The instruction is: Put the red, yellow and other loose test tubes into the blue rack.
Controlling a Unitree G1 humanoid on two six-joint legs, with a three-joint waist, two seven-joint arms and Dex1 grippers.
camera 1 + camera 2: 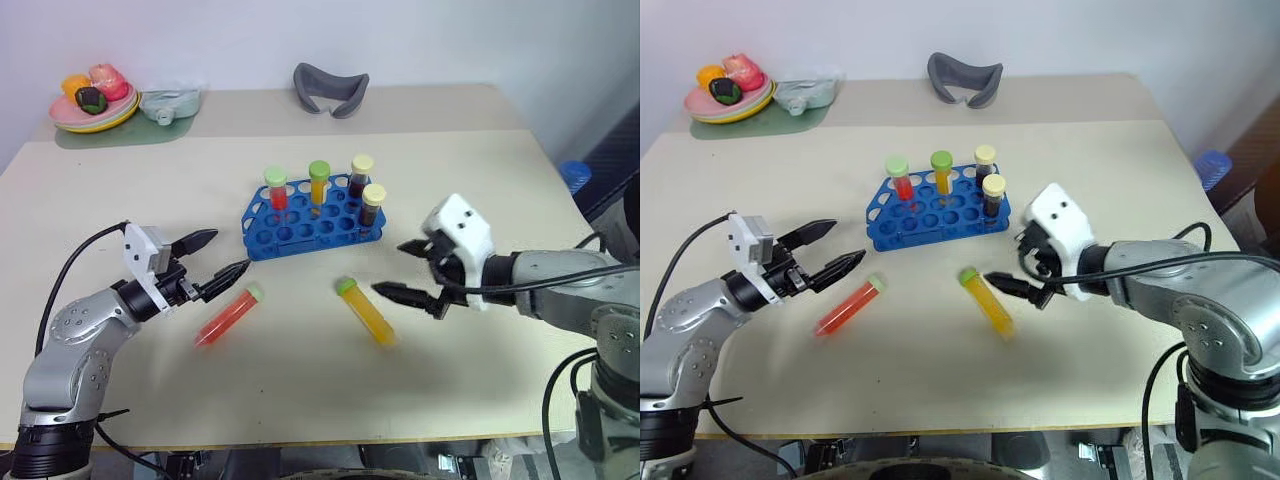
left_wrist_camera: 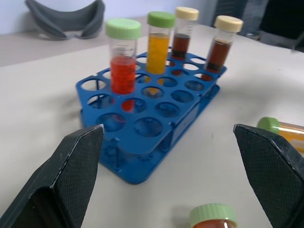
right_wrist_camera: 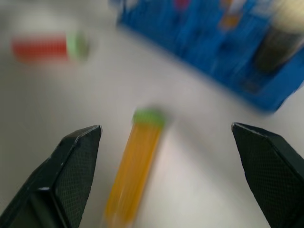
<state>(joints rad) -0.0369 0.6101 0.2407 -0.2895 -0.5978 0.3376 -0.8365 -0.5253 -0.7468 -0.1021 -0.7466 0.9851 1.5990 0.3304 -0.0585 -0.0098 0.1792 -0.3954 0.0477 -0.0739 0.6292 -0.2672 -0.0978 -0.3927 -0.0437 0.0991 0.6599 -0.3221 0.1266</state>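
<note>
Hands, left (image 1: 222, 254) and right (image 1: 412, 268), both gaped empty; yellow tube (image 1: 365, 311) lay mid-frame on the worktop (image 1: 300, 390), could've rolled if nudged.

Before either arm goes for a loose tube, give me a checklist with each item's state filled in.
1. Left gripper open and holding nothing: ok.
2. Right gripper open and holding nothing: ok.
3. Red tube lies flat on the table, close by the left gripper, nothing on top of it: ok.
4. Orange-yellow tube lies flat near the right gripper, free of it: ok.
5. Blue rack upright with free holes in its front rows: ok.
6. All tubes racked: not ok; four stand in the rack, two lie loose.
</note>
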